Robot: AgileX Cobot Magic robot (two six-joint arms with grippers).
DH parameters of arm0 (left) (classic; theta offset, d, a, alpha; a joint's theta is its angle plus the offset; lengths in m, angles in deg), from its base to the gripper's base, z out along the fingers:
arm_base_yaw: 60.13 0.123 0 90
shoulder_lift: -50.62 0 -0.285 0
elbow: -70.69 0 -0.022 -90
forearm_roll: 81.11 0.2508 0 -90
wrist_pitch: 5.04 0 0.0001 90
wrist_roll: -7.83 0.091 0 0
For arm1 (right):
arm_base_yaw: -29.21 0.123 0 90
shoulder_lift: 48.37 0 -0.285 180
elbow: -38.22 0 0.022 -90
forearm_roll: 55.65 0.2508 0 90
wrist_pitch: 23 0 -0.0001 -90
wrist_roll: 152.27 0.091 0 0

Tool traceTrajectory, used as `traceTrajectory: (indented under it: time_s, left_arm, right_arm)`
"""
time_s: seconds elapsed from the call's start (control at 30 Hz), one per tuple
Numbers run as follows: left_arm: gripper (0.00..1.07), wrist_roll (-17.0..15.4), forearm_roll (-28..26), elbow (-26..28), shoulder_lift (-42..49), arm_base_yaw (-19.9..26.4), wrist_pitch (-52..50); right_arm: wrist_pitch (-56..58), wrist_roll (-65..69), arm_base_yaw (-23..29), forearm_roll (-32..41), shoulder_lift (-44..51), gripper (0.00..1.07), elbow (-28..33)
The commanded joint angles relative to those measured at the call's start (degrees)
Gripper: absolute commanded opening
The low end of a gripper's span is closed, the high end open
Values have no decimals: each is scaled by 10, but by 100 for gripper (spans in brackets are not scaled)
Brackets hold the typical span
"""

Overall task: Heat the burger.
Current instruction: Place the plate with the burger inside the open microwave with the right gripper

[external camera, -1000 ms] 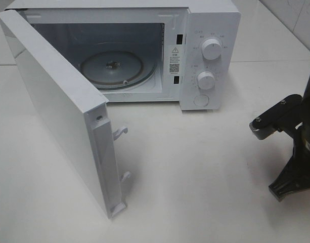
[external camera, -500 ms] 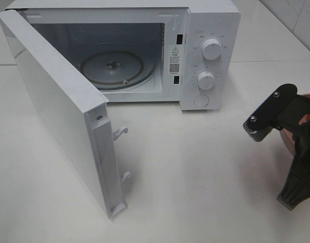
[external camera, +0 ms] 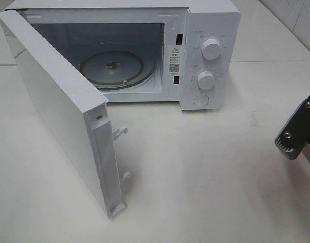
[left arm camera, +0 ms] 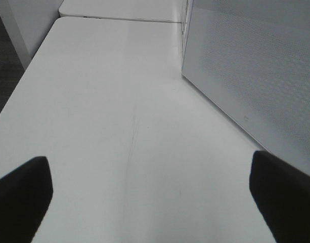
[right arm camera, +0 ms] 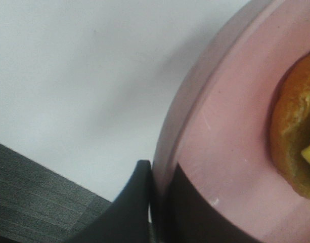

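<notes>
the white microwave [external camera: 205, 30] stands at the back of the white table [external camera: 205, 182] with its door [external camera: 58, 116] swung wide open toward the left, and the glass turntable [external camera: 112, 68] shows inside the cavity. two round knobs [external camera: 211, 48] sit one above the other on the control panel, with a round button [external camera: 201, 100] below them. the right gripper [right arm camera: 160, 169] has its two dark fingers [right arm camera: 129, 207] pinched together on the rim of a pink plate [right arm camera: 225, 152], one finger outside the rim and one inside; in the high view it shows only at the far right edge, well apart from the microwave. the burger [right arm camera: 296, 136] sits on that plate, in from the rim, with only an edge of orange-brown bun and a bit of yellow in sight. whether the plate rests on the table or hangs above it cannot be told. the left gripper [left arm camera: 149, 164] has its fingers spread wide with nothing between them, over the table and beside a dotted panel [left arm camera: 256, 66] of the microwave.
</notes>
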Motion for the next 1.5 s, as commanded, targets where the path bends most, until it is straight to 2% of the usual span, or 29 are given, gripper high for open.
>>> traceTrajectory:
  time_s: [0.03, 0.17, 0.27, 0.43, 0.67, 0.97, 1.2, 1.5]
  left_arm:
    - [98, -1, 0, -2, 3, -1, 2]
    - [98, -1, 0, -2, 3, -1, 2]
    - [98, -1, 0, -2, 3, -1, 2]
    - [98, -1, 0, -2, 3, -1, 2]
    - [98, -1, 0, -2, 3, -1, 2]
    - [98, -1, 0, -2, 3, -1, 2]
    - [98, -1, 0, -2, 3, -1, 2]
    - [98, -1, 0, -2, 3, -1, 2]
  right_arm:
    - [14, -31, 2, -34, 18, 0, 2]
    - [13, -58, 3, -33, 22, 0, 3]
    - [10, -112, 35, -34, 22, 0, 11]
    - [-18, -150, 55, -36, 22, 0, 11]
    - [-53, -223, 55, -36, 22, 0, 11]
    - [-94, -391, 55, -36, 22, 1, 11]
    - [-120, -441, 55, -33, 22, 1, 11]
    - [-176, -478, 55, 9, 22, 0, 11]
